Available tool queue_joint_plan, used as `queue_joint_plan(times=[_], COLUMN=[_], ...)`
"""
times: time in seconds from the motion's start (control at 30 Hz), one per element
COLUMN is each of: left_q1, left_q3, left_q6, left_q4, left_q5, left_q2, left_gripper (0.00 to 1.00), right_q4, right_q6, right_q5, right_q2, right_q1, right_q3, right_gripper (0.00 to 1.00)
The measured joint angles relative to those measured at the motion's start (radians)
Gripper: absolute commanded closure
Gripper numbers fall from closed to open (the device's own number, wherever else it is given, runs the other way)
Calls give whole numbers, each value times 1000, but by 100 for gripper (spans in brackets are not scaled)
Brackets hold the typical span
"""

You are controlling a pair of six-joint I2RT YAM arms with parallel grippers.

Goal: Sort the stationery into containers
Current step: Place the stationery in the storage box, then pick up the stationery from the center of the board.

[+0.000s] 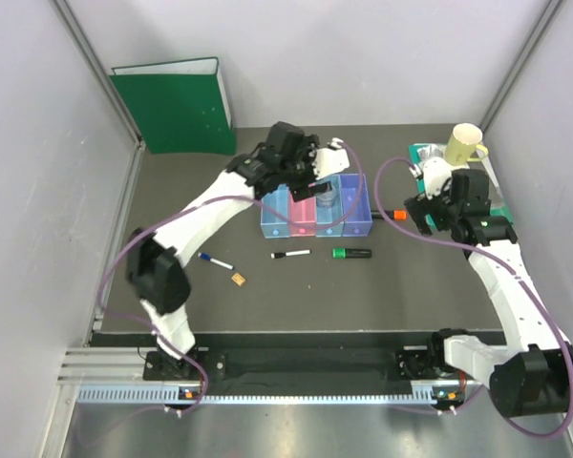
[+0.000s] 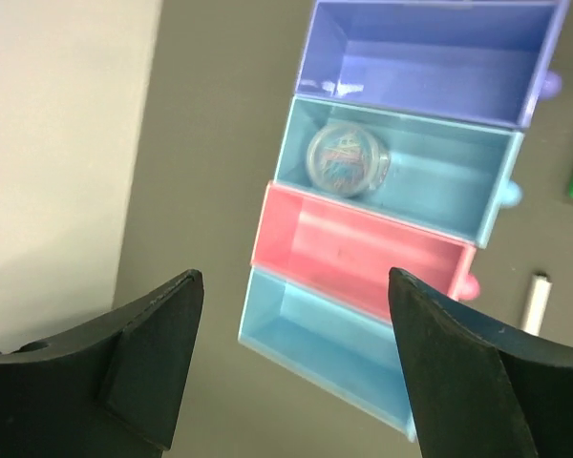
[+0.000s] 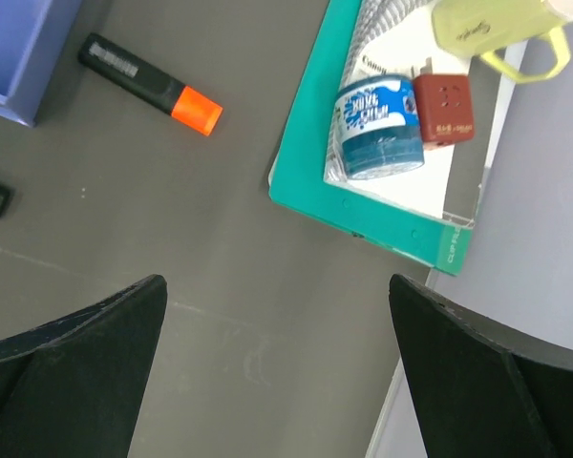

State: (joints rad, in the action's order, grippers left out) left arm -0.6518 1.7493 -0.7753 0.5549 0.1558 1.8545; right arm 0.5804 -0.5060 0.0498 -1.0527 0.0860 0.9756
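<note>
Dark grey bench fills the space between pale walls, and above its far middle hangs the left pincer (image 2: 291, 286), its jaws spread wide and grasping nothing. Directly beneath it lies the joined row of four translucent bins: a light blue bin (image 2: 315, 343) nearest the fingers, then a pink bin (image 2: 363, 248), a second light blue bin (image 2: 439, 181) and a purple bin (image 2: 430, 57). Inside the second light blue bin, at one end, sits a clear round jar (image 2: 347, 157) holding a tangle of coloured paper clips; the other three bins show only bare floors. Just in front of the row, on the bench, lie a thin white pen with a black cap (image 1: 290, 255) and a black highlighter with a green cap (image 1: 351, 253), near each other. Further left rest a white pen with a blue cap (image 1: 215, 260) and a tiny tan square (image 1: 239, 280), close together. The right pincer (image 3: 277, 286) is likewise released, jaws wide over bare bench and holding nothing. Ahead of it lies a black highlighter with an orange cap (image 3: 153, 84), just beside the purple bin's corner. To its right is a teal tray (image 3: 382, 239) carrying a blue-labelled round jar (image 3: 377, 114) touching a red-brown cube (image 3: 444, 108), with a cream mug (image 3: 497, 29) beyond. A green binder (image 1: 177, 110) leans against the back wall at far left.
</note>
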Motion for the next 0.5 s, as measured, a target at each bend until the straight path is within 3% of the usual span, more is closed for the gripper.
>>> queue_joint_plan(times=[0.2, 0.5], left_q1=[-4, -4], left_q3=[-246, -519], left_q6=[89, 122], left_q4=[-20, 44], left_q5=[-110, -267], left_q2=[-299, -454], left_gripper=[17, 15], right_q4=[-4, -81], right_q6=[24, 45], right_q5=[0, 78], right_q2=[-105, -303], right_q1=[-72, -125], right_q3=[16, 138], right_gripper=[0, 0])
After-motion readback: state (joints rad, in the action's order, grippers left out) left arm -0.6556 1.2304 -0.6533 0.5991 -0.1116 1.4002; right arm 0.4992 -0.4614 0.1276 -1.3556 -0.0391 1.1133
